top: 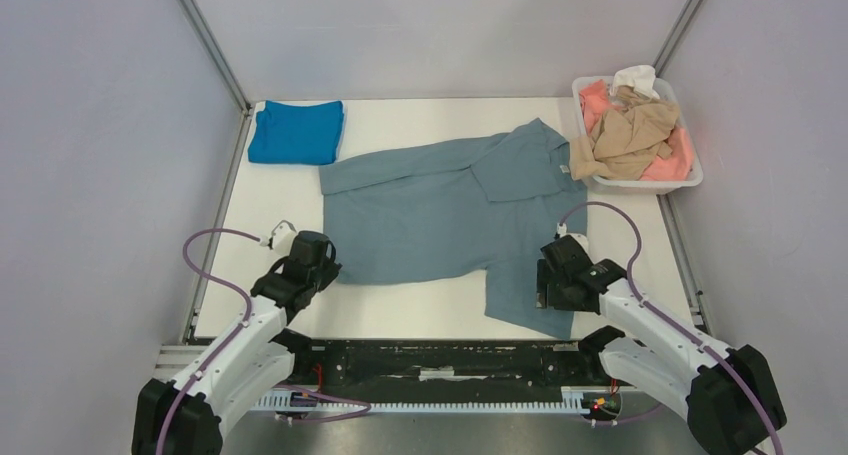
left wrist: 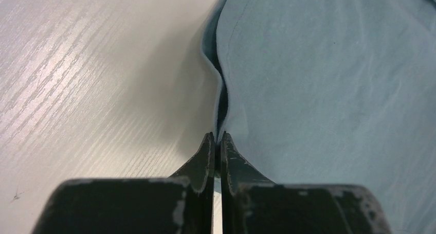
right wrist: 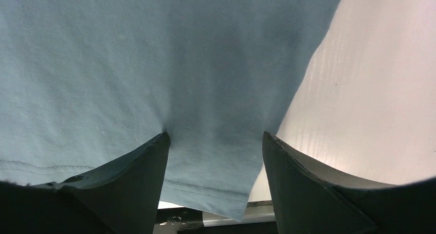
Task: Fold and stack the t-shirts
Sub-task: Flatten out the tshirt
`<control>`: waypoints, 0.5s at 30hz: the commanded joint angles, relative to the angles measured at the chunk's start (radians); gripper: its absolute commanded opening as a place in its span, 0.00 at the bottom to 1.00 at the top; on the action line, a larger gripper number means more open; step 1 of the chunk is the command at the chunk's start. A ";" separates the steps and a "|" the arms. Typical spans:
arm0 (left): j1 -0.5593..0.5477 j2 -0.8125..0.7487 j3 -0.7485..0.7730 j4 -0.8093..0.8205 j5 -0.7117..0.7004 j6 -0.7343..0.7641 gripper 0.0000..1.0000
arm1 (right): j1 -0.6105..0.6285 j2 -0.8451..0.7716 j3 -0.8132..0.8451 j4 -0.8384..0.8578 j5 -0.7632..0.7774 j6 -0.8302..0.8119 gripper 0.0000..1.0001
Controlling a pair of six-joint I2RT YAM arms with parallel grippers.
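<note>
A dusty grey-blue t-shirt lies spread across the middle of the table, its far right part folded over. My left gripper is at its near left edge. In the left wrist view the gripper is shut, with the puckered edge of the shirt running into the tips. My right gripper is over the shirt's near right flap. In the right wrist view it is open and straddles the hemmed corner of the shirt. A bright blue t-shirt lies folded at the back left.
A white plastic tub at the back right holds crumpled tan, salmon-pink and white shirts. Grey walls enclose the table on three sides. The shirt's near corner hangs at the table's front edge.
</note>
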 commanded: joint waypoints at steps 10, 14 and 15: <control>-0.003 0.010 0.015 0.012 -0.055 0.032 0.02 | -0.051 0.088 -0.112 0.082 -0.213 -0.090 0.56; -0.004 0.007 0.017 0.011 -0.056 0.033 0.02 | -0.051 0.099 -0.108 0.116 -0.191 -0.089 0.32; -0.004 0.007 0.019 0.009 -0.057 0.034 0.02 | -0.052 0.093 -0.113 0.134 -0.181 -0.085 0.28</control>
